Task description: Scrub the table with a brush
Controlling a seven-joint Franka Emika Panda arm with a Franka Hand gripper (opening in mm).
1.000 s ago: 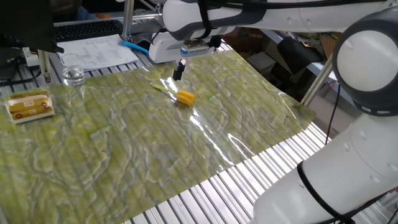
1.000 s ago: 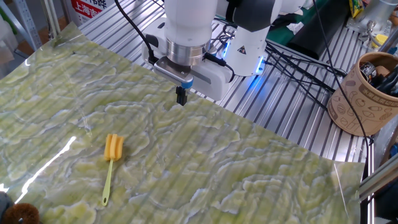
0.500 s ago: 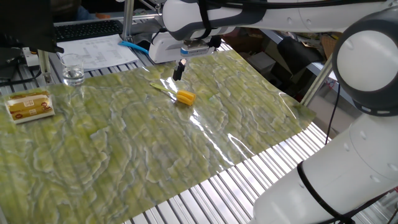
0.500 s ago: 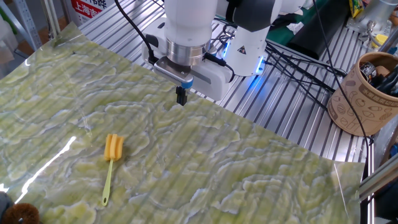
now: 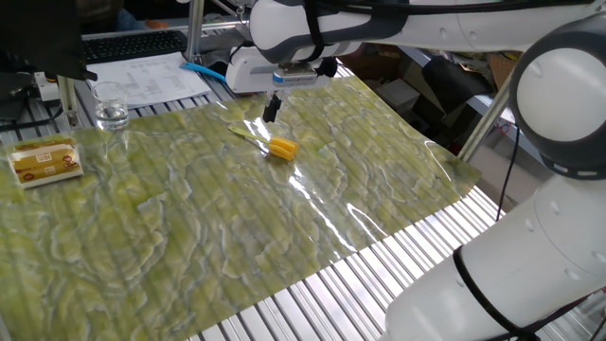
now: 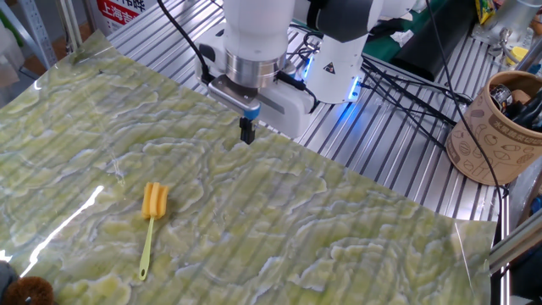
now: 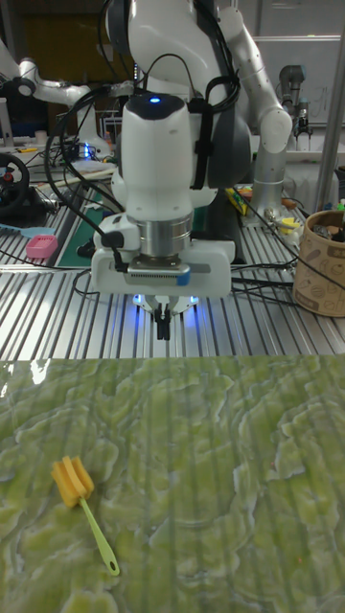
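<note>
The brush [image 5: 274,145] lies flat on the yellow-green sheet of the table [image 5: 189,227], orange head toward the sheet's middle and thin pale handle trailing away. The other fixed view shows the brush [image 6: 152,214] well left of and nearer than the gripper, and the tall view shows the brush [image 7: 80,510] at lower left. My gripper [image 5: 272,107] hangs above the sheet's far edge, near the arm's base, with its fingers pressed together and nothing between them. In the other views the gripper [image 6: 246,131] [image 7: 165,326] also reads shut and empty, a short way from the brush.
A yellow-labelled packet [image 5: 44,159] lies at the sheet's left end, with a clear glass [image 5: 111,111] and papers behind it. A brown patterned cup [image 6: 494,127] of tools stands on the bare metal slats. Cables [image 6: 398,85] run across the slats beside the arm's base.
The gripper has stayed in place; the brush has not moved.
</note>
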